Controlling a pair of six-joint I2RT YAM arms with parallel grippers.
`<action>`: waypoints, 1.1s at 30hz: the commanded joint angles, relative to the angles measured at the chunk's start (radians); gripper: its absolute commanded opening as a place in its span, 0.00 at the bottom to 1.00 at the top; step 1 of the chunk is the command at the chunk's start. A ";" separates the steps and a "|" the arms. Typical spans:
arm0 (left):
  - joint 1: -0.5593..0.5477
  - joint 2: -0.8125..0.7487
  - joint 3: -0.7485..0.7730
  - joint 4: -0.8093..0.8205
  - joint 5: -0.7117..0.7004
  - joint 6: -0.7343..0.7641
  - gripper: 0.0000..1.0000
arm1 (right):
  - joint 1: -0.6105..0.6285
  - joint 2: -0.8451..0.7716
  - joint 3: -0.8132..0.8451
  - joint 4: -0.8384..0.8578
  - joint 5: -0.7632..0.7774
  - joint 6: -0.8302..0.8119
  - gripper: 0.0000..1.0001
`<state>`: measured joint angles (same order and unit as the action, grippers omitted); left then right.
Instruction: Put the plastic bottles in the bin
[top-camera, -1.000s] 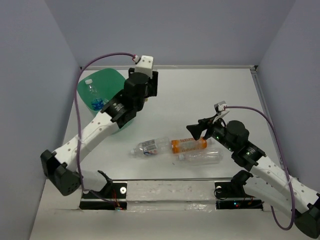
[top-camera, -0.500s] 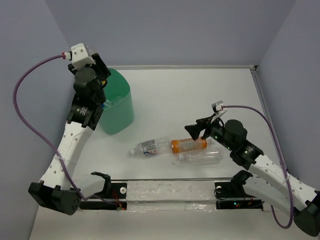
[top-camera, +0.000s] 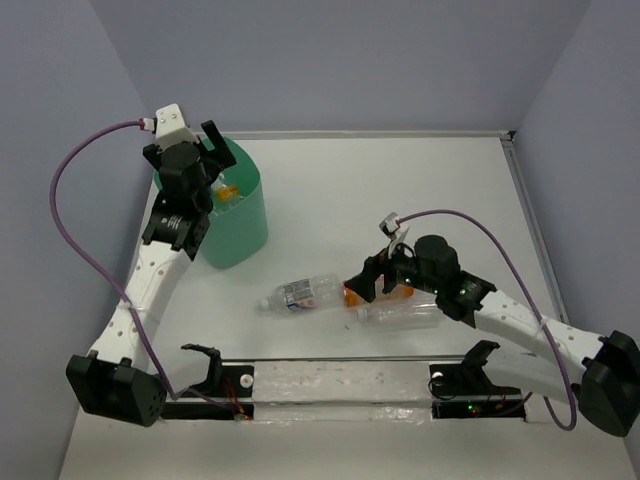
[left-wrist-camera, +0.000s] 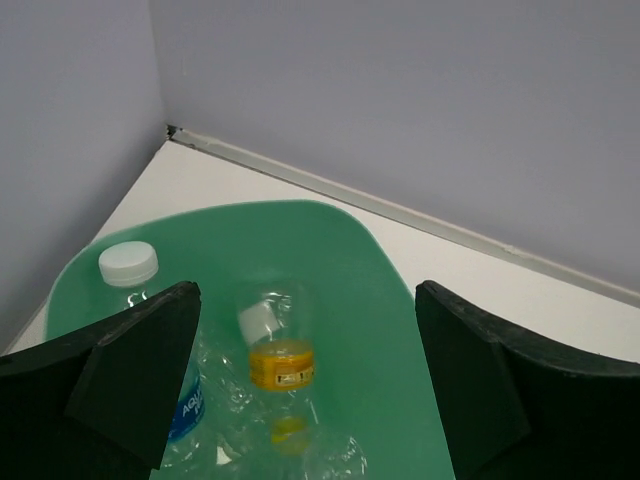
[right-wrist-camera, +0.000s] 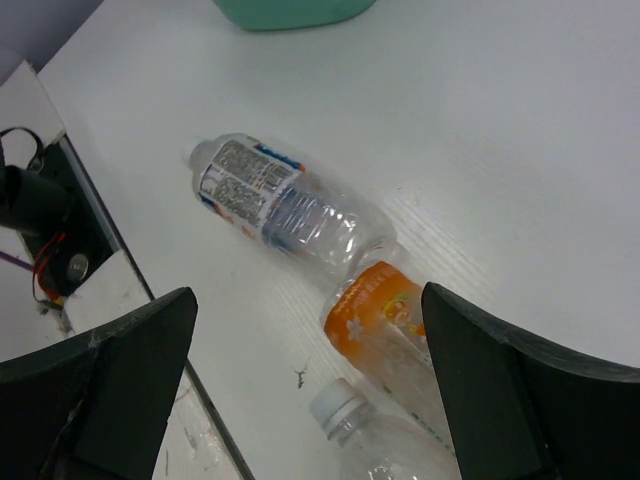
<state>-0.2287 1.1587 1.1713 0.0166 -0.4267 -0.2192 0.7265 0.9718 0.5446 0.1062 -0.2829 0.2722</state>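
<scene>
The mint-green bin (top-camera: 242, 222) stands at the back left. My left gripper (top-camera: 220, 168) hovers open over its mouth. In the left wrist view a clear bottle with a yellow label (left-wrist-camera: 276, 345) lies inside the bin (left-wrist-camera: 385, 270) between the spread left gripper (left-wrist-camera: 305, 375) fingers, touching neither. Beside it stands a blue-labelled bottle with a white cap (left-wrist-camera: 130, 266). Three bottles lie mid-table: one with a printed label (top-camera: 300, 294), an orange one (top-camera: 400, 291) and a clear one (top-camera: 405, 315). My right gripper (top-camera: 368, 280) hangs open just above the orange bottle (right-wrist-camera: 385, 315), with a clear bottle's white cap (right-wrist-camera: 338, 408) between its fingers lower down.
A clear rail with black clamps (top-camera: 340, 385) runs along the near edge between the arm bases; one clamp with wires (right-wrist-camera: 40, 210) shows left of the right gripper. Grey walls close the table on three sides. Purple cables loop from both wrists.
My left gripper swung to the bin's mouth and opened, and the yellow-labelled bottle now lies in the bin. My right gripper moved left and down over the orange bottle and stayed open.
</scene>
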 joint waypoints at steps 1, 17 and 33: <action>0.003 -0.198 -0.051 0.020 0.113 -0.061 0.99 | 0.105 0.068 0.086 0.041 -0.013 -0.097 1.00; 0.002 -0.752 -0.413 -0.201 0.422 -0.124 0.99 | 0.338 0.555 0.532 -0.342 0.246 -0.565 1.00; -0.073 -0.922 -0.466 -0.227 0.235 -0.077 0.99 | 0.421 0.946 0.936 -0.654 0.219 -0.754 1.00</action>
<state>-0.2893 0.2581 0.7120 -0.2352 -0.1486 -0.3126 1.1149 1.8751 1.4178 -0.4248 0.0090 -0.4313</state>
